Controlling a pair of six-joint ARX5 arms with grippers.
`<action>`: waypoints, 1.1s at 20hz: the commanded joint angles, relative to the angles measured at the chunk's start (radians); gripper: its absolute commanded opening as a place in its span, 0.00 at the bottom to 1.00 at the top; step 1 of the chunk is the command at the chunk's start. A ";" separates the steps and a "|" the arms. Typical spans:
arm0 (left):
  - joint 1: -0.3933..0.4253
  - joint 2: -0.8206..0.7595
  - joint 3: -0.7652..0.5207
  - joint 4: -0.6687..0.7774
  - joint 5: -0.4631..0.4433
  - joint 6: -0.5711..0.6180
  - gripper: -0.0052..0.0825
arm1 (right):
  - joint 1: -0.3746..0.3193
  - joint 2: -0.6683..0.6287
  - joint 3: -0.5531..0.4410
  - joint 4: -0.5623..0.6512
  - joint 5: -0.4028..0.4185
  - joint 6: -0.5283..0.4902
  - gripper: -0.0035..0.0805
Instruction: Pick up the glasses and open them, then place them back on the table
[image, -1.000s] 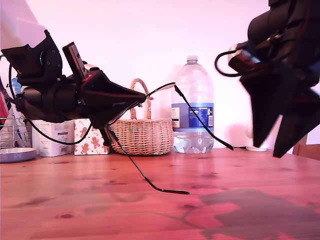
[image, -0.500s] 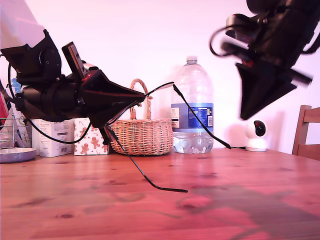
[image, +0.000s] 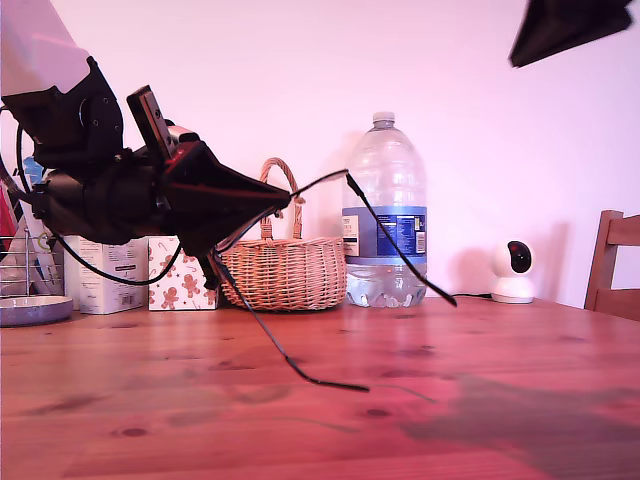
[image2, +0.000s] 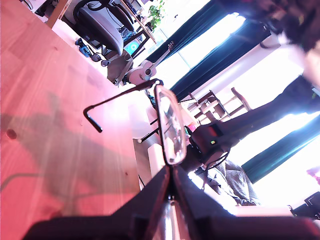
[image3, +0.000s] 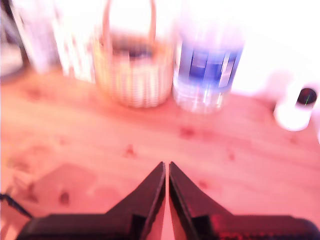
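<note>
The glasses (image: 348, 180) are held up above the table (image: 500, 350) with both slim black temple arms spread. One arm slopes down to the wood, and whether its tip touches I cannot tell. My first gripper (image: 280, 200), at the exterior view's left, is shut on the frame. In the first wrist view a lens (image2: 170, 125) stands just beyond the closed first gripper (image2: 171, 172). My second gripper (image: 522, 52) shows only as a dark tip at the exterior view's top right. In its own view the second gripper (image3: 166, 167) is shut, holds nothing and sits high above the table (image3: 100, 125).
Along the back stand a wicker basket (image: 285, 270), a large water bottle (image: 385, 230), a small white camera (image: 513, 270), a gingerbread-print box (image: 180, 280) and a white box (image: 105, 275). A chair back (image: 612, 260) is at the exterior view's right edge.
My second gripper has risen up and to the exterior view's right, almost leaving the picture. The first gripper and the glasses have barely moved; the lower temple tip sank slightly.
</note>
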 joint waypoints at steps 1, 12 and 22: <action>0.000 0.013 0.007 0.004 -0.004 0.001 0.04 | -0.002 -0.073 -0.140 0.081 0.013 -0.002 0.04; -0.009 -0.082 0.011 -0.004 -0.135 0.013 0.04 | 0.001 -0.428 -0.423 0.106 0.048 0.027 0.04; -0.046 -0.409 0.011 0.003 -0.520 0.019 0.04 | 0.001 -0.437 -0.423 0.108 0.047 0.082 0.04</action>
